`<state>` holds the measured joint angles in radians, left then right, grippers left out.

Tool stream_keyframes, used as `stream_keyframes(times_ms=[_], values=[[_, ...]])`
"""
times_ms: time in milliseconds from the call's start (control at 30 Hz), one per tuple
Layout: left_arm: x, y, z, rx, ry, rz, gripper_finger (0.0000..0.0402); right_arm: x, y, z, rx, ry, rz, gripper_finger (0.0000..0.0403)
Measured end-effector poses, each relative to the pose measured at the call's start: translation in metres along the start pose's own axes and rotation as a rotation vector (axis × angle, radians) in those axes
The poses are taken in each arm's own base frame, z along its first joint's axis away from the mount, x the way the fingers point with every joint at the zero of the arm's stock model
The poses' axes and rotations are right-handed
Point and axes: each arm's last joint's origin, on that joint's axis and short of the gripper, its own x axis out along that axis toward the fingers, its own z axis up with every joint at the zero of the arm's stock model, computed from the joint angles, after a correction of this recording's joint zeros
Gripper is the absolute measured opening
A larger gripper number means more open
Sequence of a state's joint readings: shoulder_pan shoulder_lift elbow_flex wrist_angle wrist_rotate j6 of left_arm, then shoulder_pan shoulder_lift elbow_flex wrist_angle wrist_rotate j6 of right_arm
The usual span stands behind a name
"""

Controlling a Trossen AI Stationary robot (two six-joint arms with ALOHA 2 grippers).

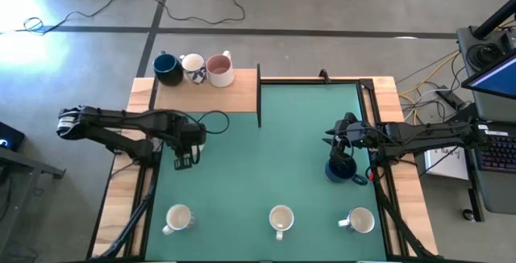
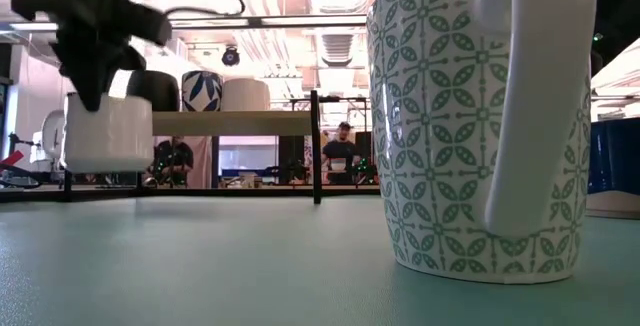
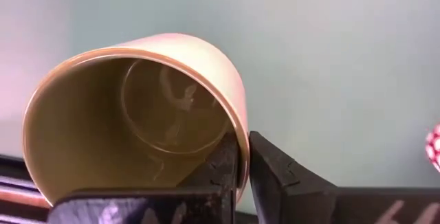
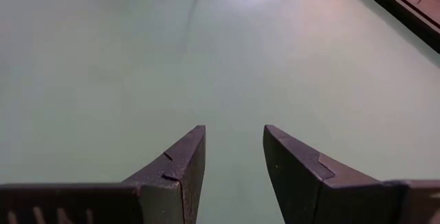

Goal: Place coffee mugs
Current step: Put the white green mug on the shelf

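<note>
My left gripper (image 3: 242, 148) is shut on a cream mug (image 3: 137, 114) with an olive-tinted inside, over the table's left part (image 1: 187, 140). In the low view this mug (image 2: 105, 131) hangs under the gripper. My right gripper (image 4: 234, 138) is open over bare green mat, and in the high view it (image 1: 339, 146) stands just beyond a dark blue mug (image 1: 343, 170) that rests on its base. Three pale mugs stand in a near row (image 1: 179, 217) (image 1: 280, 219) (image 1: 359, 220). A dark blue (image 1: 167, 68), a patterned white (image 1: 193, 68) and a pink-inside mug (image 1: 219, 69) stand on the wooden shelf. My left gripper pinches the cream mug's rim (image 3: 237, 124) with one finger inside the mug and one outside. The fingers come from above, pointing down. The mug is upright and lifted clear of the table, hanging below the fingers.
A black upright divider (image 1: 259, 93) stands at the shelf's right end, and a black frame runs along the mat's far and right edges (image 1: 367, 102). The patterned middle mug (image 2: 480, 116) fills the low view's right half. People sit in the room beyond (image 2: 342, 151).
</note>
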<state>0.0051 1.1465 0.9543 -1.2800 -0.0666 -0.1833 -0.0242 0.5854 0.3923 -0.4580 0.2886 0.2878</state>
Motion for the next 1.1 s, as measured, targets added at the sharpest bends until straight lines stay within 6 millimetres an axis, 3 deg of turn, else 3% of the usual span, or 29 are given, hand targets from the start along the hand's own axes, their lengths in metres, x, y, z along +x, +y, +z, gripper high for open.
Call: stream_keyframes(times_ms=[367,667,1100], values=[[-0.052,0.003,0.001,0.015,-0.038,-0.005,0.0005,0.0,0.0,0.0,0.0,0.0,0.0,0.0137],[-0.083,0.008,-0.003,0.036,-0.071,0.063,0.0006,0.0,0.0,0.0,0.0,0.0,0.0,0.0137],[-0.093,0.035,-0.003,0.112,-0.074,0.162,0.0006,0.0,0.0,0.0,0.0,0.0,0.0,0.0137]])
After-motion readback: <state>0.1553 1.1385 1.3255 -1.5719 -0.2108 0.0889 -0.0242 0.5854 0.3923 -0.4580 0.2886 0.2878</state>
